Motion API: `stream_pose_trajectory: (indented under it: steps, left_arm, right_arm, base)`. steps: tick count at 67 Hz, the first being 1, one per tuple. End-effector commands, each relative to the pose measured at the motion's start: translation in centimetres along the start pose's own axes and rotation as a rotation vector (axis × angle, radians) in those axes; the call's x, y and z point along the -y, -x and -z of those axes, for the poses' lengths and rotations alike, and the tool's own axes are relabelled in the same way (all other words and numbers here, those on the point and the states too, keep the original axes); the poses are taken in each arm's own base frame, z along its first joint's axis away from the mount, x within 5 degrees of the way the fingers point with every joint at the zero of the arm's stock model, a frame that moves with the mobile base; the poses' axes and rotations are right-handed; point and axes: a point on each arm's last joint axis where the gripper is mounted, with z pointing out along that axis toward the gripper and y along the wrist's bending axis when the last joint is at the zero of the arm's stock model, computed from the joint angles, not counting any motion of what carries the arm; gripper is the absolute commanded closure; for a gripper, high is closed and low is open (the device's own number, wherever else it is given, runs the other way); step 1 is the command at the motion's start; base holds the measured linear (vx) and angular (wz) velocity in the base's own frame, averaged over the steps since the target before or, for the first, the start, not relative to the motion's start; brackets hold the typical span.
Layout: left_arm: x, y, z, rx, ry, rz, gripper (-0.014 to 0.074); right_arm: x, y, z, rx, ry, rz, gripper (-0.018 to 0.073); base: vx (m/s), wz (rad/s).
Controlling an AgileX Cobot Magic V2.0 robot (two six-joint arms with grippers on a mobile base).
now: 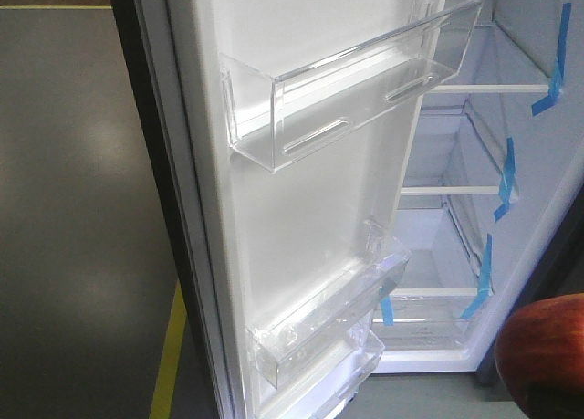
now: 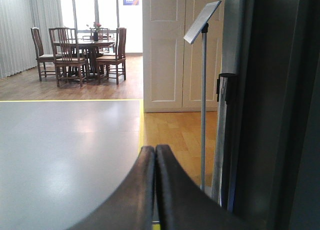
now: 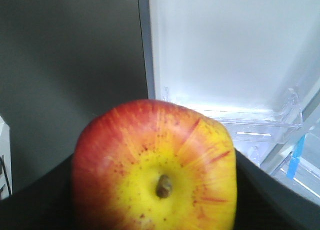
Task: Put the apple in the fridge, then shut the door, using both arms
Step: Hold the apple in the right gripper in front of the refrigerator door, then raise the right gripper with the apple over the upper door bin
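In the front-facing view, the tall fridge door [image 1: 301, 209] stands open. Its white inner lining faces the camera and its dark grey outer edge is on the left. A clear plastic upper bin [image 1: 356, 90] and a clear plastic lower bin [image 1: 319, 332] are fixed to the lining. To the right is the white-walled fridge [image 1: 538, 154], with glass shelves [image 1: 474, 77] marked by blue tape strips [image 1: 506, 177]. The round red apple [image 1: 546, 350] is held up in the lower right corner of the picture, outside the fridge and level with its lowest visible shelf. A grey floor [image 1: 82, 209] with a yellow line [image 1: 169, 355] lies left of the door.

In the left wrist view, the left pincer [image 2: 155, 149] has its two dark fingers [image 2: 140, 185] pressed together with nothing between them. Beyond it are a dark wooden dining table [image 2: 90, 42] with wooden chairs [image 2: 67, 59], white panelled doors [image 2: 172, 49] and a slim metal sign stand [image 2: 202, 89].

In the right wrist view, the right pincer [image 3: 155, 200] grips the apple between its black fingers [image 3: 270, 200]. The apple's yellow patch and short stem face the camera. The door's white lining and a clear bin are behind it.
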Motion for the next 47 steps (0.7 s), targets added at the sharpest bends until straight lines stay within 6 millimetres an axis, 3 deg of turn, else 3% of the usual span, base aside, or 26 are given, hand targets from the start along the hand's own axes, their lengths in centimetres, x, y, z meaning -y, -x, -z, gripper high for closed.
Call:
stream_pose_trajectory:
  steps: [1,34,47]
  left_arm:
    - [-0.1,-0.2,0.0,0.064,0.001,0.014,0.0602]
    - [-0.1,-0.2,0.0,0.064,0.001,0.014,0.0602]
    - [-0.1,-0.2,0.0,0.064,0.001,0.014,0.0602]
  right_arm:
    - [0.0,1.2,0.5,0.093,-0.004,-0.004,0.0335]
    - [0.3,1.4,0.5,0.117,-0.043,0.015,0.0335]
    - [0.9,2.8,0.4,0.242,-0.091,-0.008,0.0334]
  base:
    - [0.0,0.0]
    - [0.0,0.0]
    - [0.0,0.0]
